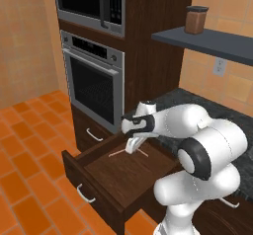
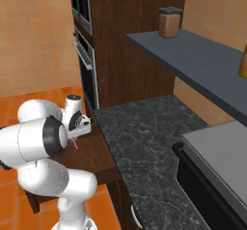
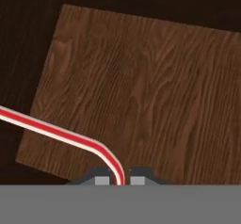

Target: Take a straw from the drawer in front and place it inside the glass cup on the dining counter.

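The drawer (image 1: 74, 162) stands pulled out below the oven, its silver handle (image 1: 85, 193) facing the orange floor. My gripper (image 1: 132, 147) hangs just above the drawer's wooden floor (image 3: 141, 91), shut on the straw (image 3: 56, 132). In the hand view the straw's bent part runs down between the fingertips, and its long part stretches off to the left edge. From the left base view the straw (image 1: 118, 153) shows as a thin pale line under the hand. A short red piece of the straw (image 2: 75, 144) pokes out below the gripper (image 2: 77, 135). The glass cup and dining counter are out of view.
A built-in oven (image 1: 94, 83) and microwave (image 1: 91, 4) rise behind the drawer. To the right lie a dark speckled countertop (image 2: 144, 137) and a cooktop (image 2: 217, 166). Overhead a grey shelf (image 2: 193, 55) carries a brown jar (image 2: 170, 22).
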